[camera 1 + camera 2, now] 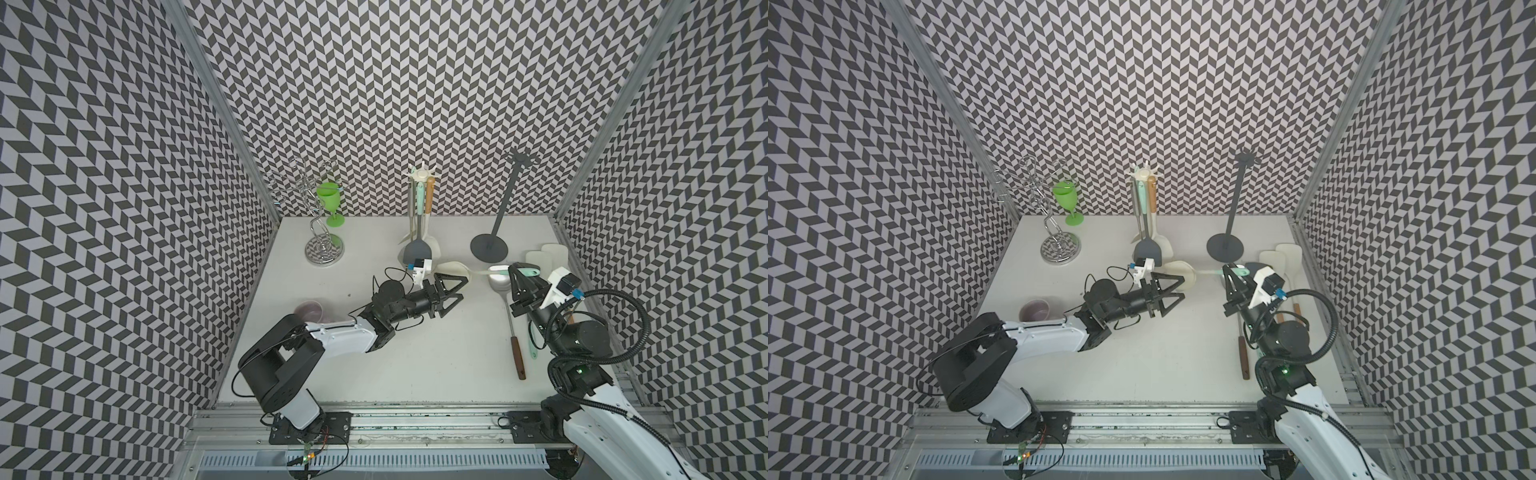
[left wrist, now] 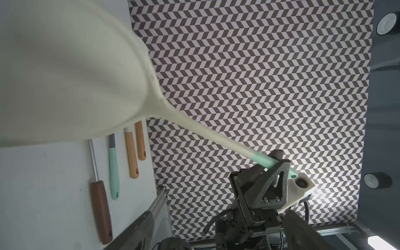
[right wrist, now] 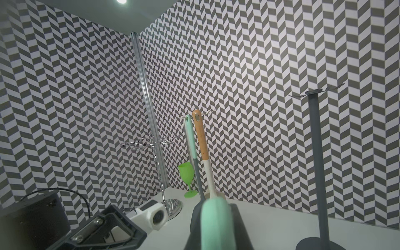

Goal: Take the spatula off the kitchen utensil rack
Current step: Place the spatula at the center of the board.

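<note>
One spatula is already off the white rack. It hangs level above the table, spanning the gap between the two arms just near of the rack. The right gripper is clamped on its mint handle close to the end. The left gripper is spread wide and grasps nothing. The cream blade lies right beside its far finger, and I cannot tell whether they touch.

The main risk I see is the grip. It sits far out on the handle while the broad blade hangs at the other end, so the spatula could turn in the jaws, droop or slide out. If the arms part carelessly, the blade could also catch on the left fingers. A swing toward the far side could knock the tools hanging on the white rack. The right side of the table is crowded, so setting the spatula down there could nudge what already lies flat.

Counted:
- Three stands: a wire rack at far left, the white rack in the middle and a bare dark rack at right.
- Three tools on the white rack: a metal tool, a dark-bladed turner and an orange-handled turner.
- Four tools flat at right: a brown-handled ladle, a mint-handled tool and two orange-handled ones, the nearer orange handle and the farther orange handle.
- One green goblet.
- One pale cup.
</note>
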{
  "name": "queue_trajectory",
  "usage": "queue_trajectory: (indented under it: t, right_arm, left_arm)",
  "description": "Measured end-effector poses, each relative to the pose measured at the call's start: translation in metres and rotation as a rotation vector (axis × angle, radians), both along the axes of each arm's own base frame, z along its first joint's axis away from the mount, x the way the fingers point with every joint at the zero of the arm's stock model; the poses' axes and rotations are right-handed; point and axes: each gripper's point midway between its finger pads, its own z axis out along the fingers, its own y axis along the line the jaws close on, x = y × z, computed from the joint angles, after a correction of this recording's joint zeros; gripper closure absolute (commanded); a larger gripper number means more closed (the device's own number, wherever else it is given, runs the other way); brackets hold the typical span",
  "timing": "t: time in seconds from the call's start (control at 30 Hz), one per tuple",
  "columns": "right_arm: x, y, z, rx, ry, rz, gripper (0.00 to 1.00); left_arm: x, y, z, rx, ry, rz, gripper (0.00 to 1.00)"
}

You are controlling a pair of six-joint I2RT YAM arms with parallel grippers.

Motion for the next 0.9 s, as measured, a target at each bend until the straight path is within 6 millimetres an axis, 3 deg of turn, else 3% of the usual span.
queue_trajectory:
  t: [0.27, 0.4, 0.57, 0.73, 0.9]
  right_arm:
    - [-0.018, -0.008, -0.002, 0.025, -0.07, -0.013, 1.0]
    - [-0.022, -0.006, -0.01, 0.028, -0.075, 0.001, 1.0]
    - [-0.025, -0.005, -0.018, 0.024, -0.068, 0.009, 1.0]
    - [-0.025, -0.011, -0.016, 0.029, -0.079, -0.025, 1.0]
    - [-0.025, -0.012, -0.018, 0.026, -0.074, -0.036, 1.0]
  left_arm:
    - [-0.003, -0.04, 0.02, -0.161, 0.211, -0.073, 0.15]
    - [0.003, -0.045, 0.035, -0.209, 0.258, -0.056, 0.19]
    - [0.014, -0.047, 0.044, -0.235, 0.303, -0.028, 0.33]
    - [0.02, -0.055, 0.043, -0.232, 0.332, -0.025, 0.34]
    - [0.023, -0.057, 0.036, -0.21, 0.352, -0.01, 0.29]
